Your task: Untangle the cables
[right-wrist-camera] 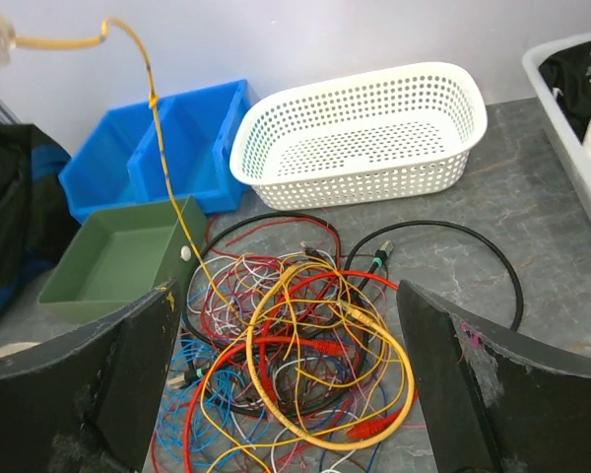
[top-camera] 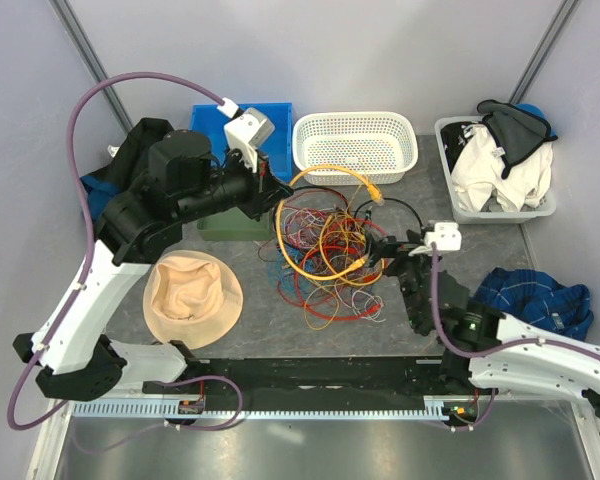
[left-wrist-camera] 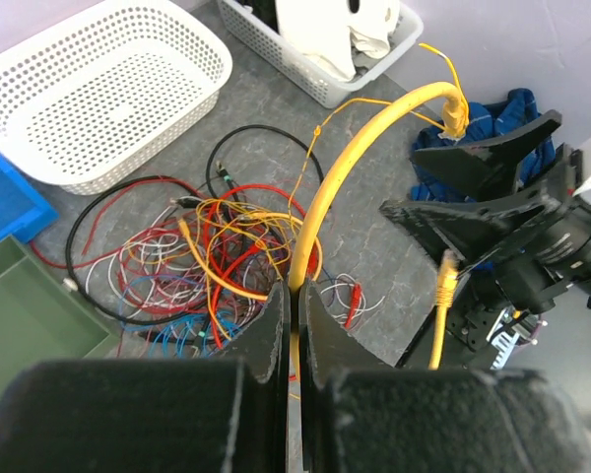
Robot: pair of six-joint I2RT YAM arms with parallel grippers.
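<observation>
My left fingers (left-wrist-camera: 266,345) were pressed together on the thick yellow cable (left-wrist-camera: 374,128), which arched up from the grip, springy enough to hold its own curve. The other cables (top-camera: 325,255) lay heaped mid-counter (top-camera: 270,325) in front of the white basket (top-camera: 355,145). They were light, limp thin wires, likely to snag and drag as one, so best taken singly near a free end or plug. My right fingers (right-wrist-camera: 128,355) stood wide apart at the heap's right edge, holding nothing.
</observation>
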